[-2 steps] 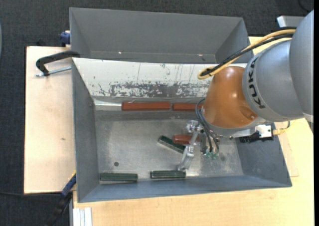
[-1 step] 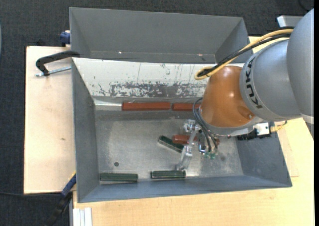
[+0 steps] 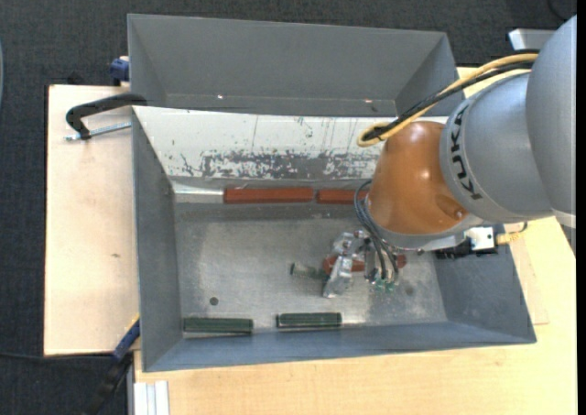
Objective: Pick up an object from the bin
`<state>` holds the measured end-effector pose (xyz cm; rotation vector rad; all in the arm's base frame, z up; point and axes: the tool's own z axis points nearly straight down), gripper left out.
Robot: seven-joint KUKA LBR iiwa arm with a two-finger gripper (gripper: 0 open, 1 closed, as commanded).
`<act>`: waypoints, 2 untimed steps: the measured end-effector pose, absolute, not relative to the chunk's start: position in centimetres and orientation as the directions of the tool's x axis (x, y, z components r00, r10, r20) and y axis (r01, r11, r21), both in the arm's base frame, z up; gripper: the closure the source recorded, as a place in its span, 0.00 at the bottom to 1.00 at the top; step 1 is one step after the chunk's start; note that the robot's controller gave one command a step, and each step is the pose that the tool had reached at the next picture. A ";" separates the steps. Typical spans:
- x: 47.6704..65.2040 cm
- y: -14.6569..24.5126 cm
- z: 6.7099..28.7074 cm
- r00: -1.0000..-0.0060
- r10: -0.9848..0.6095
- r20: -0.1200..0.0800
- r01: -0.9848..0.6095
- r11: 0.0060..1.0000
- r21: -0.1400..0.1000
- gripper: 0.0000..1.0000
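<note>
The lettering KUKA is read sideways on the grey arm (image 3: 494,157), which is seen reaching in from the right behind an orange cover (image 3: 412,180). No other writing can be made out. The gripper (image 3: 341,278) is seen low at the floor of the bin (image 3: 151,248), right of its middle. Whether it is open or closed cannot be told (its tip is a tangle of bright metal and thin cables).

A small dark piece (image 3: 302,268), with something reddish at its right end, is seen on the floor just left of the gripper. Whether it is touched cannot be told.

Two red-brown bars (image 3: 268,193) are laid end to end along the foot of the back wall, and the right one is cut off by the cover. Two dark green bars (image 3: 217,324) are lined up against the front wall, near each other but apart. A dark speck (image 3: 213,301) is noted just behind the left one. Open room is offered by the left half of the floor. The right rear corner is hidden beneath the arm.
</note>
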<state>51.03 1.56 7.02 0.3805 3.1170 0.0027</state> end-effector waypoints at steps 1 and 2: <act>51.0 1.5 7.0 -0.970 0.245 -0.001 0.245 0.970 0.002 1.00; 50.9 1.5 7.5 -0.969 0.247 0.001 0.247 0.969 0.001 1.00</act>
